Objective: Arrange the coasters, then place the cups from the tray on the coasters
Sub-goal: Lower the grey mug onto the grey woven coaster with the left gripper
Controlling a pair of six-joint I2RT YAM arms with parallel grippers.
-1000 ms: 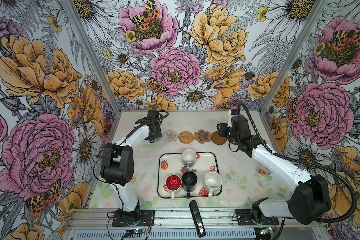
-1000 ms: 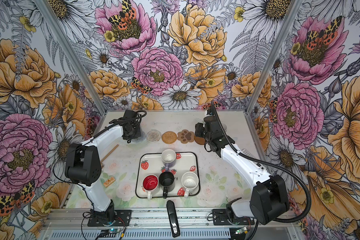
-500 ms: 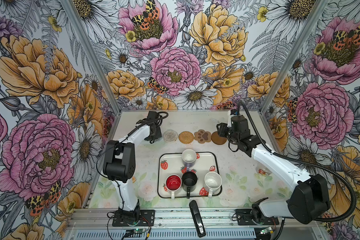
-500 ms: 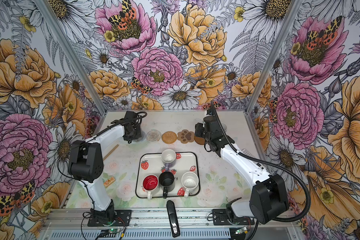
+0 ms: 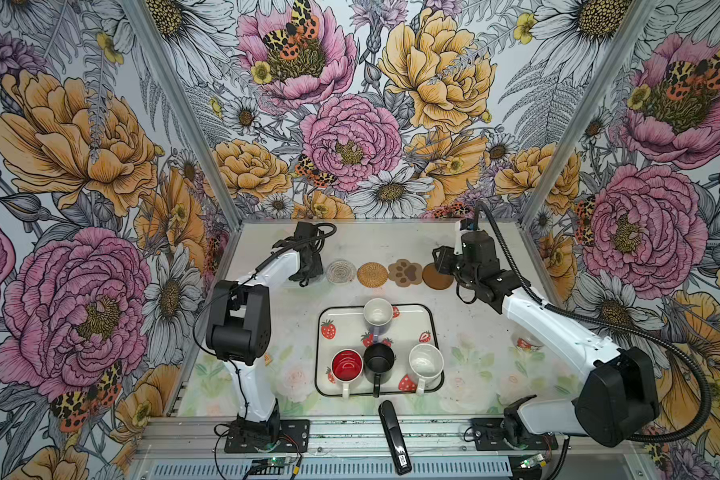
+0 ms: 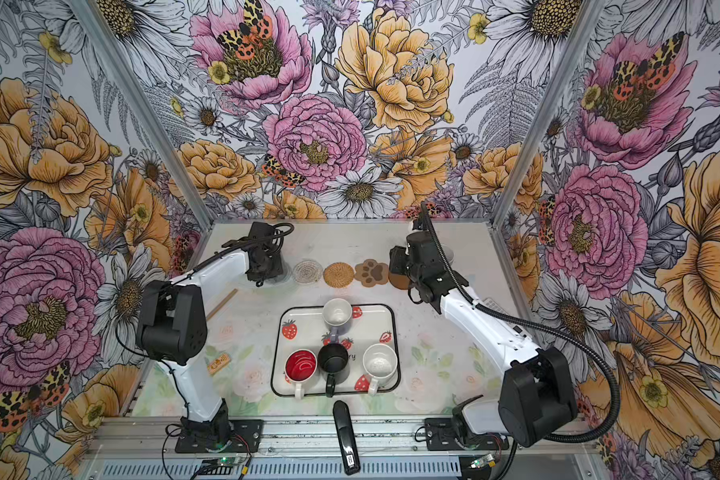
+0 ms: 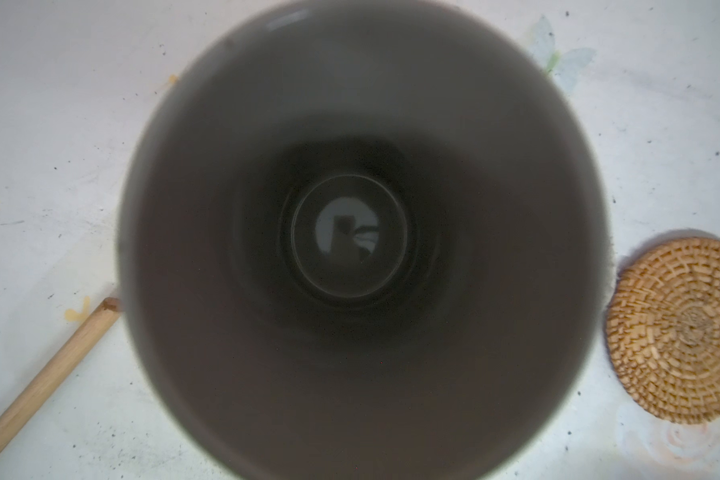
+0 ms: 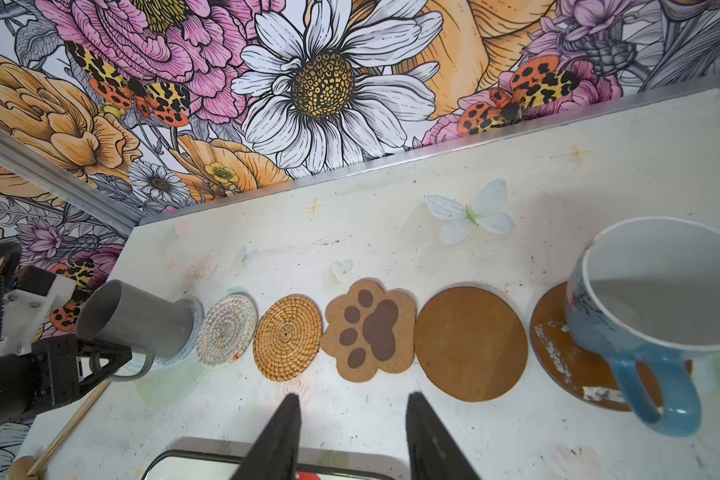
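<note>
Currently we see the tray [image 5: 341, 316] on the surface [image 5: 391, 245] with four cups on it. The lavender mug [image 5: 378, 316] stands at its far edge. The red-lined mug [image 5: 347, 365], black mug [image 5: 378, 359] and white mug [image 5: 426, 361] stand in a row along its near edge, handles pointing nearward.

Beyond the tray's far edge six coasters lie in one line, close together. From the tray's left side toward its right we count the grey-blue crocheted coaster [image 8: 192, 328], clear beaded coaster [image 8: 227, 330], rattan coaster [image 8: 287, 336], paw-shaped coaster [image 8: 371, 328], bare brown disc [image 8: 470, 343] and second brown disc [image 8: 578, 365].

Our left gripper [image 8: 119, 358] is clamped on the handle of the grey mug [image 8: 138, 320], whose base meets the crocheted coaster. We cannot tell whether it rests fully there. Our left wrist view looks straight down into this mug.

The light blue mug [image 8: 657, 307] stands upright on the second brown disc, nobody holding it. Our right gripper [image 8: 352, 397] hangs between the tray's far edge and the paw-shaped coaster, its fingers apart and empty.

A wooden stick [image 6: 221, 303] lies on the surface off the tray's left side.
</note>
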